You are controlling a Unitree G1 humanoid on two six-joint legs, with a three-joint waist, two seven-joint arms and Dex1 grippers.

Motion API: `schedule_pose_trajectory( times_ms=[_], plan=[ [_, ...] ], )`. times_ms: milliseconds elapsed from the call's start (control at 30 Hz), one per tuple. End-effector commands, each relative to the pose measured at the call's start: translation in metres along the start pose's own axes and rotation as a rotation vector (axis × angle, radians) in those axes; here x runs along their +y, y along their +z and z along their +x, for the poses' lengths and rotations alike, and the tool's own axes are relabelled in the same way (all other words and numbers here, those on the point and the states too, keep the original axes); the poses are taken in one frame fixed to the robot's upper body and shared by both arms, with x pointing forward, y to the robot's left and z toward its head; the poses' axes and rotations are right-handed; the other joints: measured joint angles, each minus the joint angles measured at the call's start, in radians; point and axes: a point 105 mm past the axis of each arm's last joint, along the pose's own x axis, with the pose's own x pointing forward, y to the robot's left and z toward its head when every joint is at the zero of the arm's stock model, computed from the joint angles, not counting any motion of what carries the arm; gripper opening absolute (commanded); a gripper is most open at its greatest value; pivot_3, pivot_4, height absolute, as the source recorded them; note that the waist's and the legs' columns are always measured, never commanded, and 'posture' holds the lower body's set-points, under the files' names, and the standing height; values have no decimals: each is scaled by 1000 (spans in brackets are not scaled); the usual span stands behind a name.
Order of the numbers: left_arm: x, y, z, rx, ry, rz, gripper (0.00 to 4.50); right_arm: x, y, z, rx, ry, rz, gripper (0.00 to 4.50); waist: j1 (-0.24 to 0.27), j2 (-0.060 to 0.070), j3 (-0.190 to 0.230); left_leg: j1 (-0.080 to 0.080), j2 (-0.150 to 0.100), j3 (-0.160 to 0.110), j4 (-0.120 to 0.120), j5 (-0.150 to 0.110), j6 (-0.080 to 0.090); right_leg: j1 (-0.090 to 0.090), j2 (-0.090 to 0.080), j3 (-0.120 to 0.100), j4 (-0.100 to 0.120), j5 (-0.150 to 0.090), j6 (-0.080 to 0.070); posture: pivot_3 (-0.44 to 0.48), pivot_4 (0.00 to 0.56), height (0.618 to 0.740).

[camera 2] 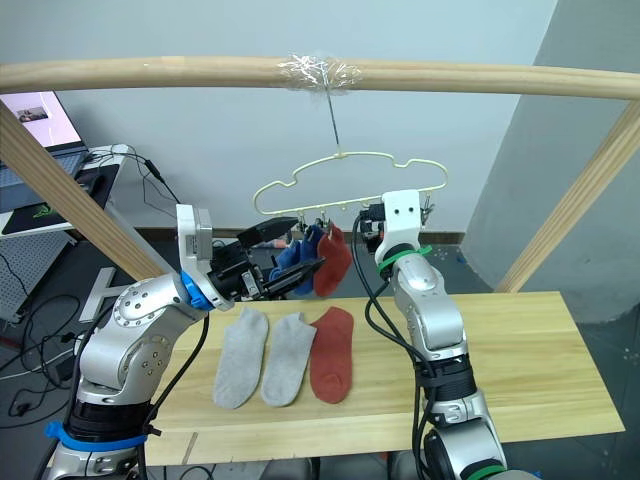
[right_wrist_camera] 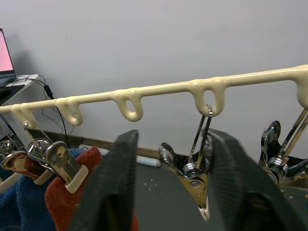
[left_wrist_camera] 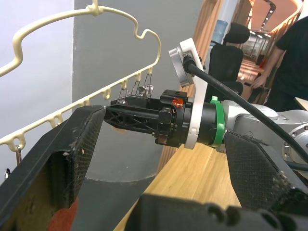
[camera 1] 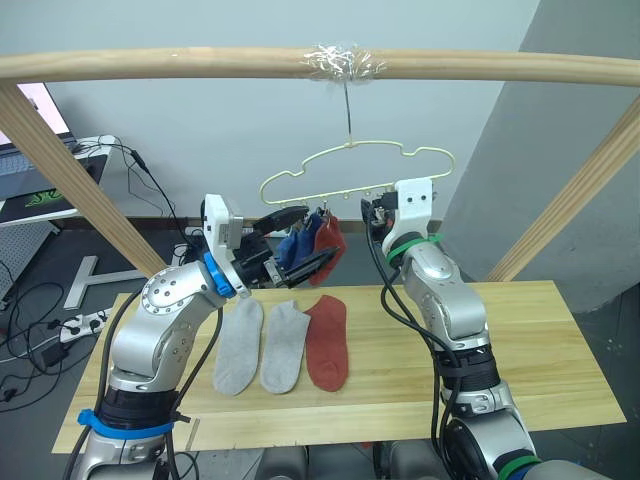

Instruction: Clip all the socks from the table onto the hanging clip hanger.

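Note:
The pale yellow clip hanger (camera 1: 352, 163) hangs from the wooden pole. Two blue socks (camera 1: 297, 245) and a rust red sock (camera 1: 328, 240) hang from its left clips. On the table (camera 1: 520, 350) lie two grey socks (camera 1: 238, 345) (camera 1: 283, 345) and a red sock (camera 1: 327, 342), side by side. My left gripper (camera 1: 322, 232) is open, its fingers above and below the hanging socks, gripping nothing. Up at the hanger's clip row, my right gripper (right_wrist_camera: 172, 139) is closing, with a free metal clip (right_wrist_camera: 192, 175) dangling between its fingers (right_wrist_camera: 115, 183).
The round wooden pole (camera 1: 200, 62) spans the top, with slanted wooden legs (camera 1: 70, 180) at both sides. A laptop (camera 1: 25, 150) and cables sit on a stand at the far left. A person (left_wrist_camera: 293, 57) stands beyond the table's right side.

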Motion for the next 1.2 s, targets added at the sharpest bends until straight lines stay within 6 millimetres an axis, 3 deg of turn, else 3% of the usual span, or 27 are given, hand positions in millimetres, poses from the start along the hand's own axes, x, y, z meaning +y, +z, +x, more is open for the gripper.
schedule_pose_trajectory(
  times_ms=[33,167,400,467,700,800,1033,1200],
  plan=[
    [-5,12,2,-35,-20,33,4500,4,20,0,-80,16,10,794,0,0,0,0,0,0,0,0,0,0,0,0,0,0,0,203,164,740],
    [-6,11,2,-34,-20,30,4500,4,20,0,-82,15,10,8,0,0,0,0,0,0,0,0,0,0,0,0,0,0,0,203,164,740],
    [-12,2,1,2,-31,27,4500,0,16,-3,-62,16,-9,8,0,0,0,0,0,0,-1,0,0,0,0,0,-1,0,0,193,167,740],
    [-16,-18,-1,101,-31,55,4500,-2,14,-6,-49,30,-26,8,0,1,1,0,0,0,-2,0,0,0,0,0,-1,0,0,185,167,740],
    [-41,-124,-15,470,38,-22,4500,-16,9,-19,-15,26,-64,8,-1,2,1,1,0,0,-4,0,0,0,0,0,-2,0,0,151,163,740],
    [-50,-159,-14,553,57,-10,4500,-19,8,-23,-6,12,-69,8,0,2,1,1,0,0,-4,0,0,-1,0,0,-1,0,0,134,162,740],
    [-64,-200,11,603,65,65,4500,-20,3,-30,15,-20,-58,8,-1,2,1,1,0,0,-4,0,0,0,0,0,-1,0,0,109,163,740],
    [-55,-214,18,647,102,111,4500,-20,2,-32,19,-30,-55,8,-3,2,1,1,-1,0,-4,0,0,0,0,0,-1,0,0,93,163,740]
  ],
)
